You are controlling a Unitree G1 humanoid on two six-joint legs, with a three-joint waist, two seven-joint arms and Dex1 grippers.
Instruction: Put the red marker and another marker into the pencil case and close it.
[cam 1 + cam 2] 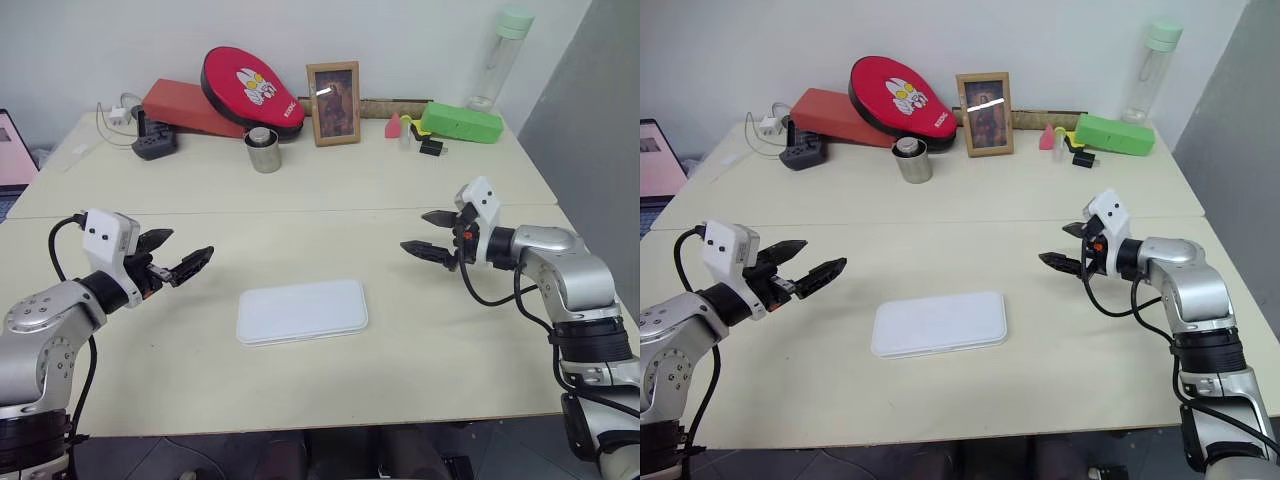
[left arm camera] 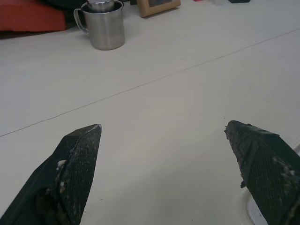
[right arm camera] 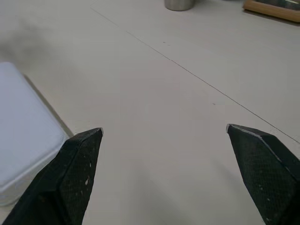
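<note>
The pencil case (image 1: 302, 311) sits flat on the table (image 1: 420, 190), lid down and looking fully closed, pretty much dead centre between the two arms. No markers lying loose anywhere on the table, so the guess is they're already inside and the job's basically wrapped up.

Left tool (image 1: 176, 259) hangs off to the case's left with its fingers spread wide and nothing in them. Right tool (image 1: 430, 235) is the same story on the other side: wide open, empty, well clear of the case.

Handling-wise, the case looks like thin, stiff white plastic: light, smooth, probably slidey on that tabletop. It's too broad to pinch across, so if it needs another go, grabbing a long edge or pressing down on the lid near the front rim seems the safer bet.
</note>
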